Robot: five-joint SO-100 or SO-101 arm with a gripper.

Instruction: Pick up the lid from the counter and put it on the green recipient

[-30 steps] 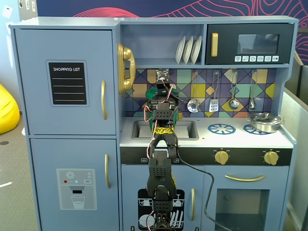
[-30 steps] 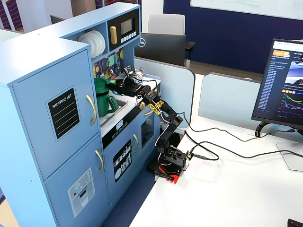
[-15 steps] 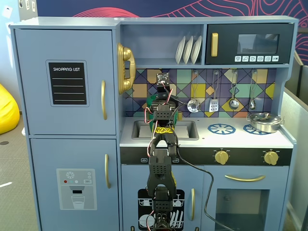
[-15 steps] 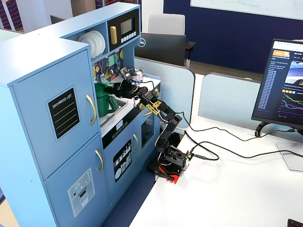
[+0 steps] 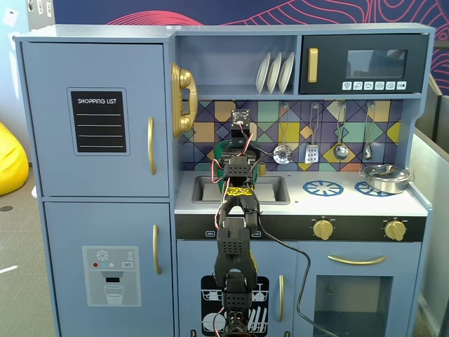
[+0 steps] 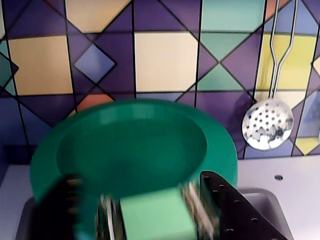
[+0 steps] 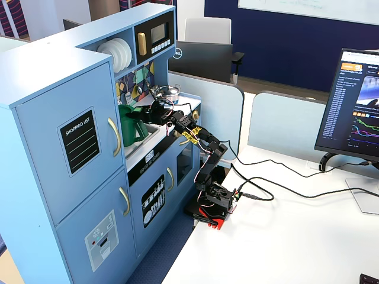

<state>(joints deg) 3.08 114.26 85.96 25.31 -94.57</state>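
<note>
Toy kitchen unit (image 5: 105, 281), pale blue, with a tiled back wall (image 6: 165, 60) in purple, yellow and teal. Arm reaches over the sink (image 5: 273, 189) at mid-counter. Claw (image 6: 155, 215) is closed on the lid (image 6: 135, 145), fingers clamped on its small green knob (image 6: 155, 217); lid held up off the counter, tilted, its face toward the wrist camera. Green recipient (image 7: 131, 125) stands near the middle of the sink, right at the claw. Silver pot (image 5: 383, 177) sits on the right burner, well apart. Slotted spoon (image 6: 267, 124) hangs on the wall, right.
</note>
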